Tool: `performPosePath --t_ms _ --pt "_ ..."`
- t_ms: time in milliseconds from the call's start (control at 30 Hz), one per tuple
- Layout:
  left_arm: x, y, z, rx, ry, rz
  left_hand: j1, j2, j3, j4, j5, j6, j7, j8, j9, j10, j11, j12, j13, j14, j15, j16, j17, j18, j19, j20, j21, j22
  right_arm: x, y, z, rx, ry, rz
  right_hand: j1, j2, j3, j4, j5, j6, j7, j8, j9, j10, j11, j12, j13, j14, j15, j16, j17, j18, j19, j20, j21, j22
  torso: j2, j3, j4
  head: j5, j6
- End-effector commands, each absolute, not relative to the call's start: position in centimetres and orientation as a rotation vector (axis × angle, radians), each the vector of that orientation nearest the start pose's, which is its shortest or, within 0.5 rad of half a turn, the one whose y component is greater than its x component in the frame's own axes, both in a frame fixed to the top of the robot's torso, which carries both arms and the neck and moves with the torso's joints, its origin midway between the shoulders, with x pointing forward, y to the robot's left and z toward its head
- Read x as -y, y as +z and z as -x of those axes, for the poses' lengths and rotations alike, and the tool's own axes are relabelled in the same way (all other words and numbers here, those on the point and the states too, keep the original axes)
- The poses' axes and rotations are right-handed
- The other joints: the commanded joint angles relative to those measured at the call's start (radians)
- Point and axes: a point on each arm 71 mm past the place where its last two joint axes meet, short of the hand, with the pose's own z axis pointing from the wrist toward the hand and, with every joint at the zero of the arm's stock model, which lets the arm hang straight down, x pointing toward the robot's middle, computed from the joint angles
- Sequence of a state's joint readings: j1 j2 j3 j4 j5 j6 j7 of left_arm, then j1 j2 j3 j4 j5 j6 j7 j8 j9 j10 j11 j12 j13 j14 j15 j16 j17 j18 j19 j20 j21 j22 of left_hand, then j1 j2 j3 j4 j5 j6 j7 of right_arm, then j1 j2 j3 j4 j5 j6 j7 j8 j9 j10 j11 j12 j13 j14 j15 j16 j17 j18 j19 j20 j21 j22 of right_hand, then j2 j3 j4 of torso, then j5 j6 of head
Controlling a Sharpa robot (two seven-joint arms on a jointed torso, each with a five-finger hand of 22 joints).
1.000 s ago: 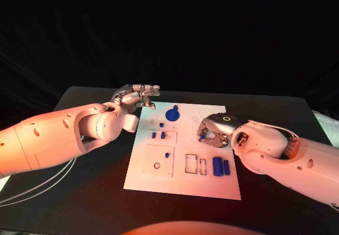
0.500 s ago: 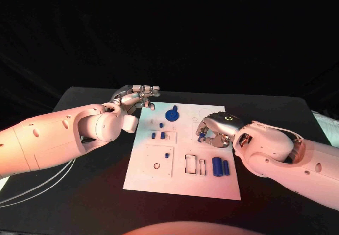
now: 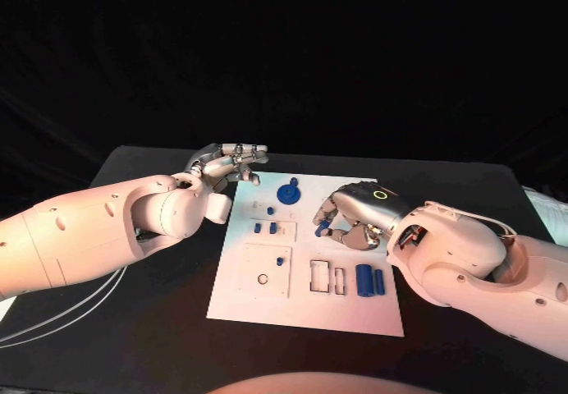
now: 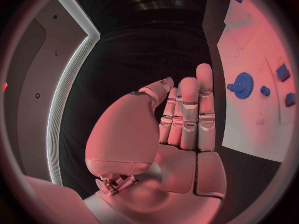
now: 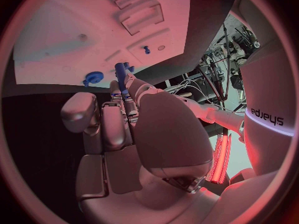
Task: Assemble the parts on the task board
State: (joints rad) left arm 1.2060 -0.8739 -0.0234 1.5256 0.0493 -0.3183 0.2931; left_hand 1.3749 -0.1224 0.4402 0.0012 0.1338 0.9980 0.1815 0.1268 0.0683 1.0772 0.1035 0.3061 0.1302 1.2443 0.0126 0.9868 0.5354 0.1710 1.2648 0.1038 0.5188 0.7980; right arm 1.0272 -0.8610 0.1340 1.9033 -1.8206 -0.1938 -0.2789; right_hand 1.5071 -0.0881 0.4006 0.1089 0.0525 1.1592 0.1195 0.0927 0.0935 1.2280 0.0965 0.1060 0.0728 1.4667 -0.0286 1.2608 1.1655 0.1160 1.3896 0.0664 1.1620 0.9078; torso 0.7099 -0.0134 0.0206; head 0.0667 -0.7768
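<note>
Right hand (image 3: 353,220) pinches a blue peg (image 3: 321,229) above task board (image 3: 308,310) centre. Left hand (image 3: 232,159) empty, fingers straight together, off board's far-left corner.

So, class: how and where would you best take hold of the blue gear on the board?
Probably by the toothed rim of the gear, pinched across from above. It lies flat on the board, so only the rim offers opposing faces. The left hand is nearer it.

The right hand (image 5: 127,129) pinches a small blue part (image 5: 119,72) above the white task board (image 5: 56,40).
</note>
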Motion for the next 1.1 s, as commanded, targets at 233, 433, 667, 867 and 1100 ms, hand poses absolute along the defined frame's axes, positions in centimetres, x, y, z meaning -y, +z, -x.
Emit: performPosePath --t_ms 233,433,667,867,1100 --pt "-22.0 -17.7 -49.2 -1.468 -1.515 1.221 0.003 0.006 -0.004 -0.003 -0.003 -0.004 0.0 0.003 -0.002 -0.007 -0.002 0.004 0.001 -0.004 -0.001 0.0 0.0 0.009 -0.001 0.003 -0.006 -0.001 6.7 -16.4 -37.7 -1.554 0.862 0.488 -0.015 0.001 0.084 -0.074 0.004 0.004 0.005 -0.008 0.001 0.054 -0.045 -0.011 0.0 0.039 -0.005 0.005 -0.001 0.002 0.001 0.001 0.004 -0.002 0.001 -0.0005 0.0043 0.017 -0.008" --pt "-21.5 -17.6 -49.2 -1.473 -1.526 1.218 0.003 0.006 -0.004 -0.003 -0.003 -0.004 0.0 0.003 -0.002 -0.007 -0.002 0.004 0.001 -0.004 -0.001 0.0 0.0 0.009 -0.001 0.003 -0.006 -0.001 4.3 -18.6 -37.1 -1.583 0.913 0.515 -0.025 -0.002 0.101 -0.089 0.007 -0.005 0.01 -0.018 -0.001 0.049 -0.041 -0.024 0.0 0.039 -0.002 0.007 0.001 0.003 -0.001 0.002 0.004 -0.002 0.001 -0.0025 0.0055 0.031 -0.013" --pt "-21.1 -17.7 -49.3 -1.479 -1.534 1.214 0.004 0.007 -0.004 -0.004 -0.003 -0.005 0.0 0.003 -0.001 -0.008 -0.001 0.006 0.001 -0.004 -0.001 0.001 0.001 0.009 -0.001 0.003 -0.006 -0.001 2.8 -21.4 -36.8 -1.627 0.935 0.529 -0.029 0.001 0.109 -0.094 0.011 -0.004 0.01 -0.018 0.0 0.05 -0.04 -0.027 0.0 0.038 -0.001 0.007 -0.001 0.003 -0.002 0.003 0.004 -0.003 0.001 -0.0008 0.0029 0.042 -0.019" --pt "-20.9 -17.7 -49.3 -1.482 -1.538 1.211 0.004 0.007 -0.004 -0.004 -0.003 -0.005 0.0 0.003 -0.001 -0.008 -0.001 0.006 0.001 -0.004 -0.001 0.001 0.001 0.009 -0.001 0.003 -0.006 -0.001 2.3 -22.6 -36.7 -1.65 0.936 0.539 -0.032 0.001 0.113 -0.097 0.015 -0.003 0.011 -0.019 0.0 0.051 -0.039 -0.028 0.001 0.038 -0.001 0.007 0.0 0.003 -0.003 0.003 0.005 -0.002 0.001 -0.0011 0.0026 0.046 -0.023" --pt "-20.9 -17.7 -49.4 -1.482 -1.537 1.21 0.004 0.007 -0.004 -0.004 -0.003 -0.005 0.0 0.003 -0.001 -0.008 -0.001 0.006 0.001 -0.004 -0.001 0.001 0.001 0.009 -0.001 0.003 -0.006 -0.001 2.3 -23.1 -36.7 -1.662 0.928 0.552 -0.033 0.001 0.114 -0.098 0.016 -0.002 0.011 -0.019 0.0 0.052 -0.039 -0.029 0.001 0.038 -0.001 0.007 0.0 0.003 -0.002 0.003 0.005 -0.001 0.001 -0.0004 0.0021 0.049 -0.027"
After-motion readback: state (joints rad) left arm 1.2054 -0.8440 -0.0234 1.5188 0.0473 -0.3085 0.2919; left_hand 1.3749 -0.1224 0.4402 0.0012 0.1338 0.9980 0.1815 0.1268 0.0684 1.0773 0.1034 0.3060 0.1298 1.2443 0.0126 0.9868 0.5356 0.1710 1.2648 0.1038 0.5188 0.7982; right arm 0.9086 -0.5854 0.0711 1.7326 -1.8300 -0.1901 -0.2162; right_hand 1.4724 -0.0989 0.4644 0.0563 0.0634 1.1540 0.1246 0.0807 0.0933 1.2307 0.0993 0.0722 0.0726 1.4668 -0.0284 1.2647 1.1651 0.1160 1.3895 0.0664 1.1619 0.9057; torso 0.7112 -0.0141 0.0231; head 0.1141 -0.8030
